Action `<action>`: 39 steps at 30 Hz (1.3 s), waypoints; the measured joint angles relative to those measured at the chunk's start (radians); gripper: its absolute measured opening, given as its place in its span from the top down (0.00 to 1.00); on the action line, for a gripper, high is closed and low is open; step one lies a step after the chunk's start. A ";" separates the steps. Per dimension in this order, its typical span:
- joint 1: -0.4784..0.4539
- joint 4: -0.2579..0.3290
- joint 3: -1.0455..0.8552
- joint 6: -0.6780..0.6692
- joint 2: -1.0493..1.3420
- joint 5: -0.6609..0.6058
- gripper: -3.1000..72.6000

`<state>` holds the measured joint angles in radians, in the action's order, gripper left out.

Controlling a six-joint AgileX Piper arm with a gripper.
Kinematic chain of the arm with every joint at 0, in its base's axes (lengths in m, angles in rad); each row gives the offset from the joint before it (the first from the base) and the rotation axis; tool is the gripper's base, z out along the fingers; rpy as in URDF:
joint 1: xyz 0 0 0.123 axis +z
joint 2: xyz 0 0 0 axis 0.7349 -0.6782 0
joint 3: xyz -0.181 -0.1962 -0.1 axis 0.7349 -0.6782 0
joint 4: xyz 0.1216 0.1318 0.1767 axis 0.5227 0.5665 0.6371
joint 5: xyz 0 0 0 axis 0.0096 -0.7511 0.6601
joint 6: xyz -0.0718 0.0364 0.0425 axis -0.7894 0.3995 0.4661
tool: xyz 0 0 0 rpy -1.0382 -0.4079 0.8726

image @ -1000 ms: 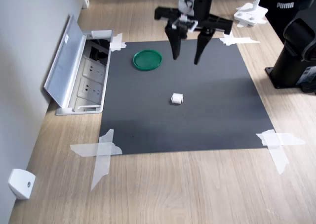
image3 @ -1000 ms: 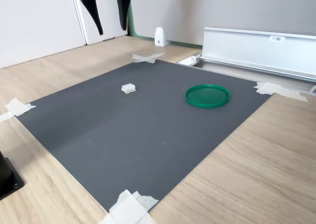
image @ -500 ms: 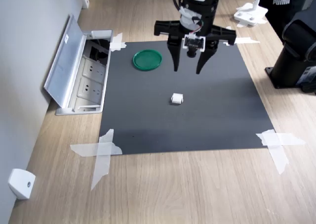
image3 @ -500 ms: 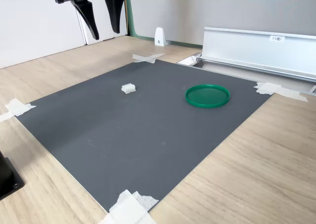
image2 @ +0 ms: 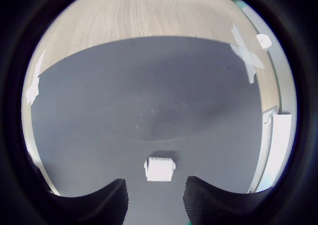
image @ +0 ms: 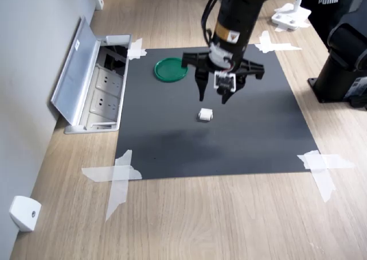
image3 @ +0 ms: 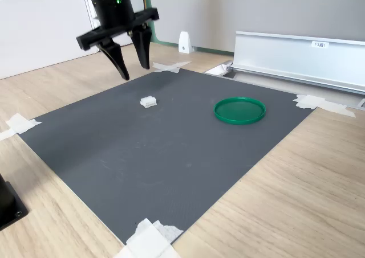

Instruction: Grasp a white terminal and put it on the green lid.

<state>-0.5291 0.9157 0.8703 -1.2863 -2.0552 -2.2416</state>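
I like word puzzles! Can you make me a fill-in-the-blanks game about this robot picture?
1. The round lid on the mat is colored ____.
2. The gripper has its jaws ____.
3. The white terminal lies on the dark ____.
4. Strips of white ____ hold the corners down.

Missing words: green, open, mat, tape.

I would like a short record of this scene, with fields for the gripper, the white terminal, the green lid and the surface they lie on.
gripper: open, pointing down, above the mat, holding nothing
white terminal: lying on the mat, not gripped; in the wrist view it sits just ahead of the gap between the fingertips
green lid: flat on the mat, nothing on it, apart from the terminal
surface: dark mat taped at its corners to a wooden table
task state: terminal not yet grasped
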 joint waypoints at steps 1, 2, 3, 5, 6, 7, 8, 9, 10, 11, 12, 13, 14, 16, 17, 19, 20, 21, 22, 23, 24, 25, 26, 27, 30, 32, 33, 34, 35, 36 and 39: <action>0.000 -0.002 0.000 0.012 -0.011 0.004 0.31; 0.000 -0.002 0.000 0.020 -0.021 0.009 0.31; 0.000 -0.003 0.000 0.028 -0.028 0.010 0.31; -0.003 -0.001 0.001 0.038 -0.039 0.011 0.31; -0.009 0.002 0.006 0.041 -0.044 0.010 0.31; -0.016 0.006 0.012 0.043 -0.049 0.009 0.31; -0.023 0.009 0.020 0.044 -0.053 0.009 0.31; -0.031 0.010 0.027 0.045 -0.057 0.007 0.31; -0.038 0.012 0.033 0.045 -0.061 0.006 0.31; -0.044 0.012 0.038 0.045 -0.066 0.006 0.31; -0.047 0.012 0.042 0.045 -0.069 0.005 0.31; -0.049 0.013 0.043 0.045 -0.070 0.005 0.31; -0.048 0.016 0.043 0.044 -0.070 0.005 0.31; -0.048 0.021 0.043 0.030 -0.070 0.004 0.31; -0.048 0.023 0.043 0.018 -0.070 0.004 0.31; -0.048 0.027 0.043 -0.006 -0.070 -0.003 0.31; -0.048 0.028 0.043 -0.016 -0.071 -0.005 0.31; -0.048 0.030 0.043 -0.022 -0.073 -0.006 0.31; -0.048 0.030 0.044 -0.027 -0.074 -0.008 0.31; -0.048 0.031 0.045 -0.031 -0.079 -0.009 0.31; -0.048 0.031 0.046 -0.033 -0.086 -0.009 0.31; -0.048 0.031 0.046 -0.033 -0.094 -0.010 0.31; -0.048 0.031 0.046 -0.033 -0.103 -0.010 0.31; -0.048 0.031 0.046 -0.032 -0.111 -0.010 0.31; -0.048 0.033 0.046 -0.030 -0.128 -0.008 0.31; -0.048 0.036 0.046 -0.028 -0.135 0.001 0.31; -0.048 0.037 0.046 -0.028 -0.137 0.004 0.31; -0.048 0.039 0.046 -0.028 -0.142 0.008 0.31; -0.048 0.039 0.046 -0.025 -0.146 0.007 0.31; -0.048 0.039 0.046 -0.023 -0.148 0.007 0.31; -0.048 0.039 0.046 -0.012 -0.160 0.010 0.31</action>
<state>-0.5773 0.9551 0.9162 -1.2986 -2.2149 -2.2314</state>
